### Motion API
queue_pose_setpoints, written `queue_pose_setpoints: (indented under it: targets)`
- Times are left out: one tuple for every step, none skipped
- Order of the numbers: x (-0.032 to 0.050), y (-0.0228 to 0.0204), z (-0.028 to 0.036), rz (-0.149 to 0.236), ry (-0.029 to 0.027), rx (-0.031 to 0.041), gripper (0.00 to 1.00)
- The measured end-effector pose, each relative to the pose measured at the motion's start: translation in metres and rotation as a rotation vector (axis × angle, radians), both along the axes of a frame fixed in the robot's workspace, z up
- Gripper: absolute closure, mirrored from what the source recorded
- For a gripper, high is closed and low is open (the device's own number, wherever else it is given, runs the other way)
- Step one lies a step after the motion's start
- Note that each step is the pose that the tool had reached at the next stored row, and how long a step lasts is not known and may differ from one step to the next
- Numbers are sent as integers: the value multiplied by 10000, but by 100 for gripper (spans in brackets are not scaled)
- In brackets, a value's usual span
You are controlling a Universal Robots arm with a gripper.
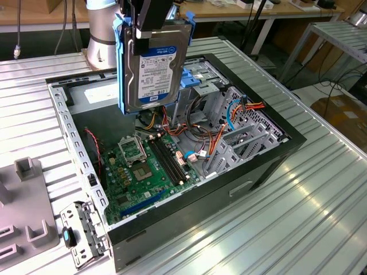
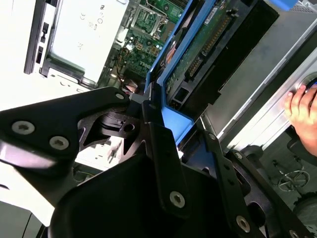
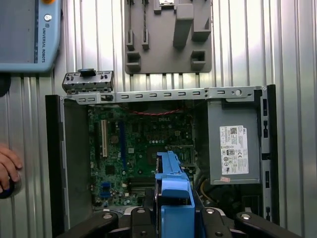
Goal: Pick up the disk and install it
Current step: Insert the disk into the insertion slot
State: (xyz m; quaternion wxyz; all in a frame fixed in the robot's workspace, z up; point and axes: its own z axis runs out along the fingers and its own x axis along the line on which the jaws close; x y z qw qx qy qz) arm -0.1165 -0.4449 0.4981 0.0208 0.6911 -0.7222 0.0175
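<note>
**Gripper holding the disk upright over the open case**

The gripper [image 1: 150, 26] is clamping the top edge of the disk [image 1: 153, 71], with its jaws closed on it. The disk is hanging straight down from the gripper, so its long axis is running vertically. In the exterior view its white label with the blue band is facing the camera, and a blue rail is running down the left long side.

The disk is hovering above the open case [image 1: 241, 189], which is lying on its side on a ribbed metal table [image 1: 287, 229]. The disk's lower edge is sitting over the rear part of the board [image 1: 143, 172], clear of it and touching nothing.

The cage [image 1: 195, 80] with the blue top is standing just beside the disk, towards the exterior view's right and slightly behind it. The two are close but look apart.

In the first wrist view, the camera is looking down along the disk's blue rail into the case. The power supply [image 3: 233, 148] is sitting to one side of the board, and a person's hand [image 3: 7, 166] is resting on the table outside the case.
</note>
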Motion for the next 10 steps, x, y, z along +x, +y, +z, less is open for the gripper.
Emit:
queue_pose_setpoints:
  targets:
    - [0, -2, 0, 0, 0, 0, 63]
    - [0, -3, 0, 0, 1, -1, 63]
    - [0, -4, 0, 0, 0, 0, 63]
    - [0, -6, 0, 0, 0, -1, 63]
    - [0, -8, 0, -1, 0, 0, 63]
    - [0, -9, 0, 0, 0, 0, 63]
    - [0, -12, 0, 0, 0, 0, 63]
    - [0, -13, 0, 0, 0, 0, 63]
    - [0, -16, 0, 0, 0, 0, 63]
    - [0, -18, 0, 0, 0, 0, 63]
